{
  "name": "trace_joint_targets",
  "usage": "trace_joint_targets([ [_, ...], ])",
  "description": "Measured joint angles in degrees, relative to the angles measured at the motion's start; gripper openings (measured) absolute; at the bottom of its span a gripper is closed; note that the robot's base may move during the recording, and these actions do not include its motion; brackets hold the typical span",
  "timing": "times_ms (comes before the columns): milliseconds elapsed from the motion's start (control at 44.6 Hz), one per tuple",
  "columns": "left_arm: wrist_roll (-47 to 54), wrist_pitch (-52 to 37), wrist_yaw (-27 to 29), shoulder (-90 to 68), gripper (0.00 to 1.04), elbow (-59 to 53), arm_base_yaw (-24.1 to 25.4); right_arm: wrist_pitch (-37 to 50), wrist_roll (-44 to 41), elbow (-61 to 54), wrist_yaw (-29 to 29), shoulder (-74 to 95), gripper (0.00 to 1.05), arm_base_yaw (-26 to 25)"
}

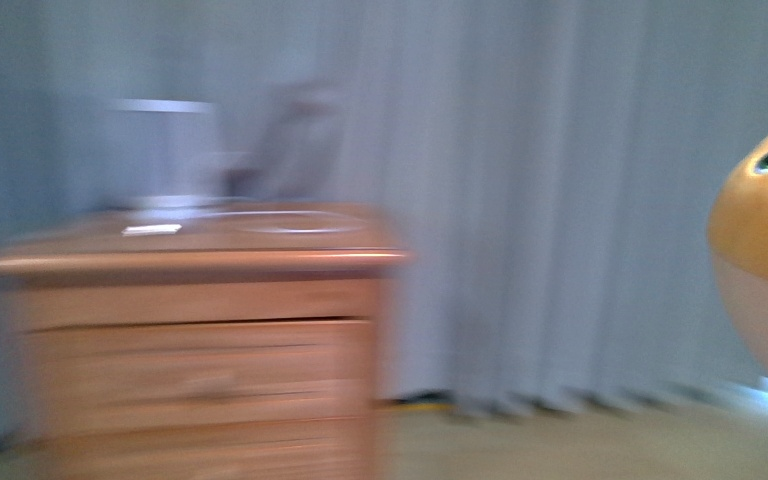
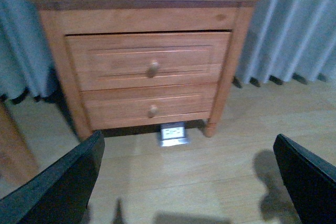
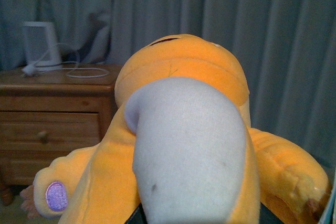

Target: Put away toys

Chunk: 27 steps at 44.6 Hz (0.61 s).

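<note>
Front view, blurred: you have the plush (image 1: 760,225) at 3 o'clock and the nightstand (image 1: 200,300) at 8. Left wrist: your left tool (image 2: 188,140) is spread wide and empty, facing the nightstand. Right wrist: the plush fills the view and is held in the right tool, its dark tips just showing at the bottom.

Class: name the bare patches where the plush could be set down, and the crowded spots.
Bare: the wooden floor before the nightstand, bordered by the curtain, save a floor socket at its base. Crowded: the nightstand top, with a white device and looped cable.
</note>
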State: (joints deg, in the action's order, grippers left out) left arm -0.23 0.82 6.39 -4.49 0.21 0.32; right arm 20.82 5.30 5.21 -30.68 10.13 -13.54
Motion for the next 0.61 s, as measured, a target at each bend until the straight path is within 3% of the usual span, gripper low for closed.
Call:
trace_joint_targets([
  [606, 0.0, 0.02, 0.04, -0.24, 0.99, 0.0, -0.04, 0.0, -0.02, 0.0, 0.17, -0.11, 0.1, -0.07],
])
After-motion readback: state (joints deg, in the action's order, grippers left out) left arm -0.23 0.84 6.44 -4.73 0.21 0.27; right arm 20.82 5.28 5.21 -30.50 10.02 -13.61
